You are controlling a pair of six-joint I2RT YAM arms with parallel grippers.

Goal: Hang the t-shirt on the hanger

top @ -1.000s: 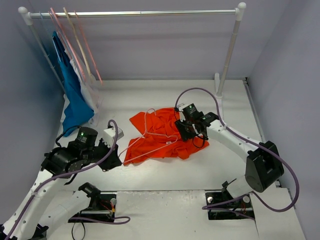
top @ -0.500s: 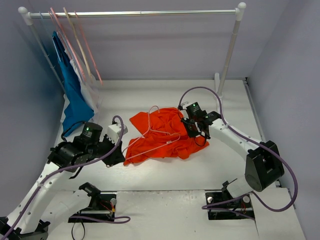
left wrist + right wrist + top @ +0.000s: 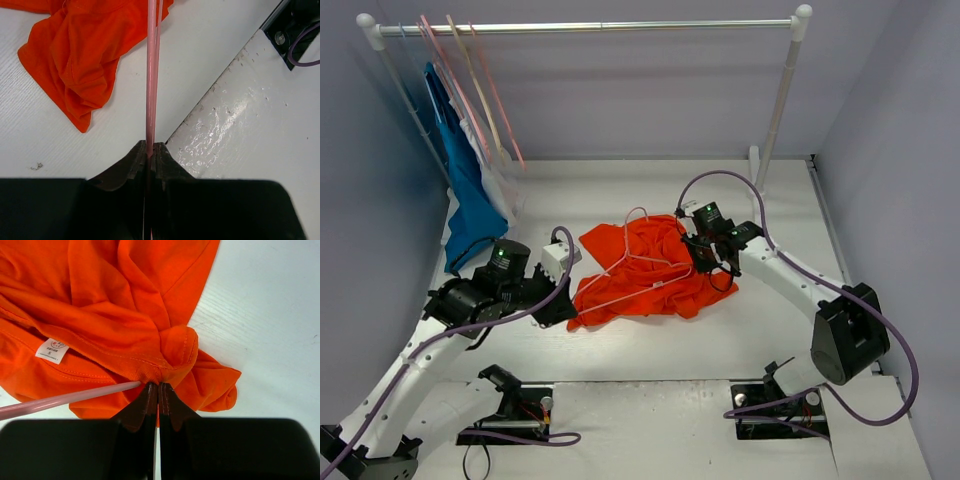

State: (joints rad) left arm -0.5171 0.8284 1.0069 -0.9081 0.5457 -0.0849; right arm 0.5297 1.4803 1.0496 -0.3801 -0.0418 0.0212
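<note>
My left arm (image 3: 412,362) and right arm (image 3: 782,276): white links, black joints, green lights (image 3: 501,253), purple cables (image 3: 720,174), matte black fingers (image 3: 125,169).

I have my left arm stretched low toward the left edge of the t-shirt (image 3: 640,272), its left gripper (image 3: 150,146) clamped tight on the hanger (image 3: 151,75) wire. My right arm bends in over the t-shirt's right edge, its right gripper (image 3: 158,386) pinched closed on a fold of the cloth.
</note>
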